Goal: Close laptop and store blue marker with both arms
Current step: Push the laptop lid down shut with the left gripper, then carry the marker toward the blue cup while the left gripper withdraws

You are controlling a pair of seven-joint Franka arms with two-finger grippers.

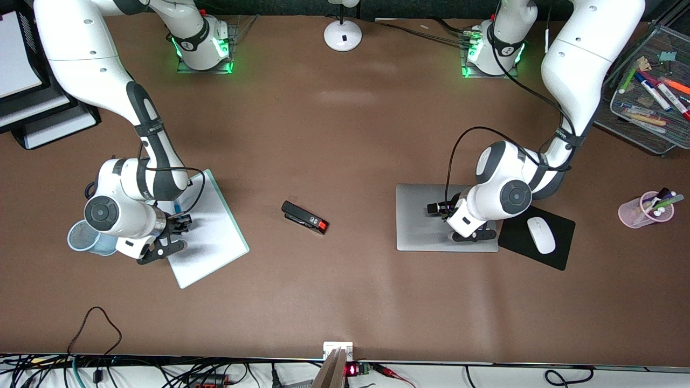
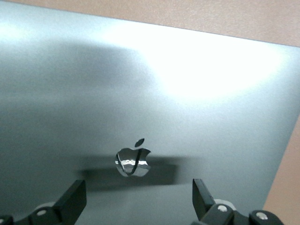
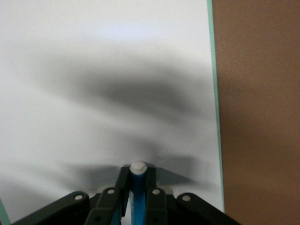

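The laptop (image 1: pixel 423 226) lies closed on the table toward the left arm's end, its silver lid (image 2: pixel 140 93) and dark apple logo (image 2: pixel 133 161) filling the left wrist view. My left gripper (image 1: pixel 470 236) (image 2: pixel 139 201) hovers just over the lid, open, with nothing between its fingers (image 2: pixel 72 199). My right gripper (image 1: pixel 173 233) (image 3: pixel 137 185) is low over a white board (image 1: pixel 210 231) toward the right arm's end. It is shut on the blue marker (image 3: pixel 137 192), whose white tip (image 3: pixel 138 166) pokes out past the fingertips.
A pale blue mesh cup (image 1: pixel 86 238) stands beside the white board. A black and red stapler (image 1: pixel 304 217) lies mid-table. A white mouse (image 1: pixel 540 235) rests on a black pad (image 1: pixel 560 253) beside the laptop. A pink pen cup (image 1: pixel 646 211) and a mesh tray of markers (image 1: pixel 647 129) sit past it.
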